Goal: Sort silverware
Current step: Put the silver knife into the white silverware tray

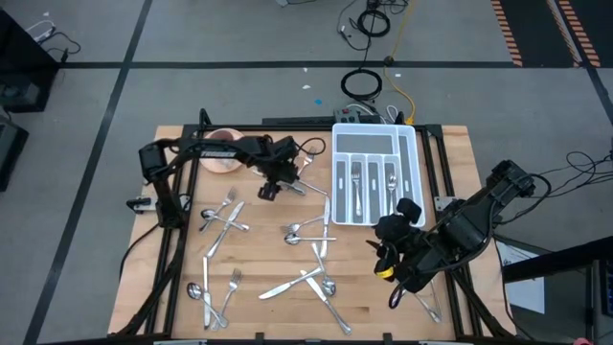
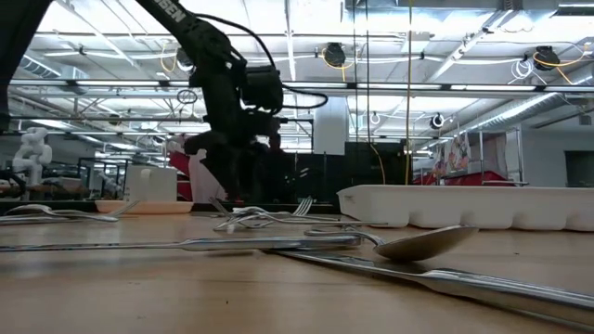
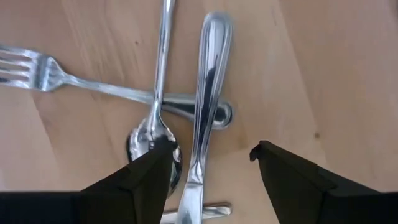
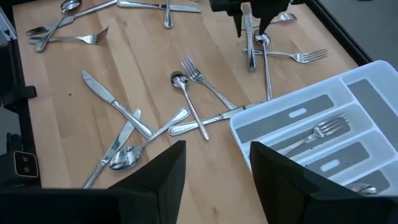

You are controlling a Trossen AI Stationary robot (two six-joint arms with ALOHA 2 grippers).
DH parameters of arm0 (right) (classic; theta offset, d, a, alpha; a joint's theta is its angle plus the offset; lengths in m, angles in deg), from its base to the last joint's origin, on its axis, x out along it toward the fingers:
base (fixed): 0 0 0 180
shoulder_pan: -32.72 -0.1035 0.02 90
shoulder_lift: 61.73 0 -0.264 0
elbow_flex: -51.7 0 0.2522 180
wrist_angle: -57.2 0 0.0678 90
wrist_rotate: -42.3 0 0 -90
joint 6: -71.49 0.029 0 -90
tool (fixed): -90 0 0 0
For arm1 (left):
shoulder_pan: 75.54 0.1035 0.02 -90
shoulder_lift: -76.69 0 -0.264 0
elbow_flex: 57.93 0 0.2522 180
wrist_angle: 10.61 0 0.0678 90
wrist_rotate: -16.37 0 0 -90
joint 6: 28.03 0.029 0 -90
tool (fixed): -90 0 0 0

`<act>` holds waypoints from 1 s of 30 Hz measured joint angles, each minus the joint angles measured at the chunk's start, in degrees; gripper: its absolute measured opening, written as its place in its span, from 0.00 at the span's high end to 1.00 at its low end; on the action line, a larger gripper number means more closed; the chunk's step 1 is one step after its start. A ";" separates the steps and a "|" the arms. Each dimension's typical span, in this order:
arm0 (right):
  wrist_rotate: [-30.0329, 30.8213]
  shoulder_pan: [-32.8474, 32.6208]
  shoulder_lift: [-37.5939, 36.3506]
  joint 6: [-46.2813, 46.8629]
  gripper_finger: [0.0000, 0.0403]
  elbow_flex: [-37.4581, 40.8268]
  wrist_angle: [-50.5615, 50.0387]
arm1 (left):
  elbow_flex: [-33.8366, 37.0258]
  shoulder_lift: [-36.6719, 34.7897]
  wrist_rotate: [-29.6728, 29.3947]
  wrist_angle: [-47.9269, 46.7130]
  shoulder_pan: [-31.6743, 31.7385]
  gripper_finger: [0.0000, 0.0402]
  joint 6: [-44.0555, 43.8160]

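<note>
**Most of the silverware is unsorted; a knife is lined up for pickup**

Only a few pieces are seen in the white tray at the far right of the desk; among them a fork is recognisable in one compartment. The bulk of the silverware is scattered over the bare wood to the left of the tray, singly and in crossed clusters. A pink bowl is placed at the far left corner.

The step in hand is judged to be a pick, early in the task. The left pincer is held released, its 2 fingers straddling a knife that is laid beside a spoon and across the handle of another fork. No contact with the knife is seen yet. The right pincer is parked near the tray's near end, released and grasping nothing.

For the next move, a short descent and a clench on the knife alone are called for. Since the knife lies touching the fork beneath, with the spoon close by, a snag or a double pick could result; a straight lift is advised before carriage to the tray's knife compartment, which cannot be identified here.
</note>
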State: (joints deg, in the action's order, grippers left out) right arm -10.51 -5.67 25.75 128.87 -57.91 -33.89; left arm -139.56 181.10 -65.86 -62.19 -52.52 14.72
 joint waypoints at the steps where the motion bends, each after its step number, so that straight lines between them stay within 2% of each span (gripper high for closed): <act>1: 0.00 0.00 0.00 0.10 0.58 0.00 -0.13 | 0.00 0.36 -0.02 -0.09 0.24 0.40 0.30; 18: 0.33 0.02 0.00 0.44 0.58 0.00 -0.97 | -0.04 1.34 3.03 0.33 1.88 0.40 1.20; 30: 0.32 0.02 0.00 0.44 0.58 0.00 -2.37 | -0.04 1.34 3.91 0.52 0.07 0.40 1.03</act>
State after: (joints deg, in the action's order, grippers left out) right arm -10.19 -5.65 25.75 129.31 -57.91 -36.27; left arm -139.61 182.44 -61.95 -61.67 -52.45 15.75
